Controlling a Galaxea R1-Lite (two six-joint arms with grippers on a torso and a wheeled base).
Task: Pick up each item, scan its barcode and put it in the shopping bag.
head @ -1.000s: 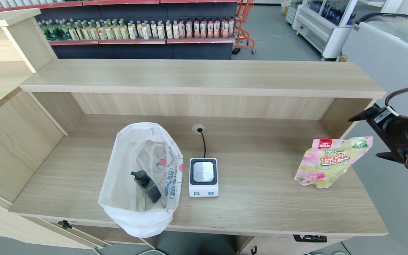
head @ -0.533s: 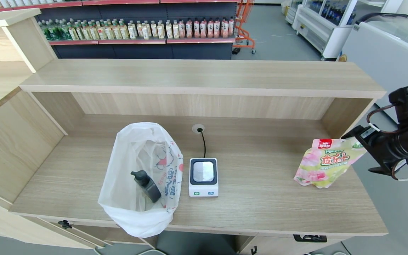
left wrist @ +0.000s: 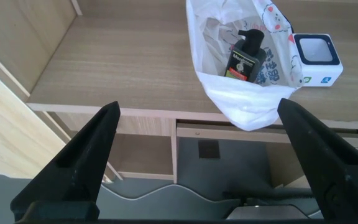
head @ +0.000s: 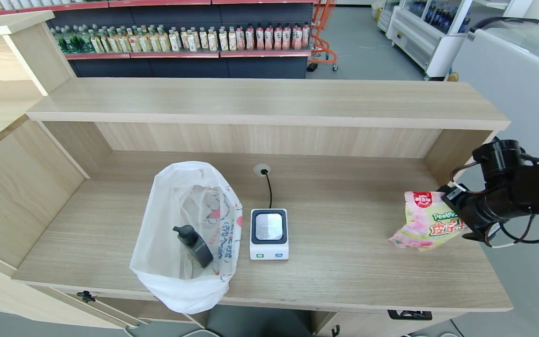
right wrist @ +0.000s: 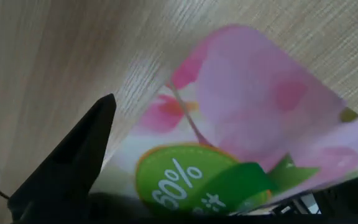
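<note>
A pink and green pouch (head: 421,220) lies at the right end of the wooden counter (head: 344,252). My right gripper (head: 454,210) is down at the pouch's right edge, open, with the pouch (right wrist: 247,124) between its fingers (right wrist: 73,162). The white scanner (head: 268,233) sits mid-counter, window up. Left of it stands the white shopping bag (head: 176,196), open, with a black pump bottle (head: 193,245) inside. My left gripper (left wrist: 199,107) hangs open and empty out in front of the counter's front edge, near the bag (left wrist: 241,106).
A raised ledge (head: 269,100) runs along the back of the counter, and a side wall closes the left end. The scanner's black cable (head: 268,189) runs back to a hole in the counter. Bare wood lies between scanner and pouch.
My right arm has come down and leftward from beside the counter onto the pouch's right edge, covering its top right corner. Bag, bottle and scanner have stayed put.
</note>
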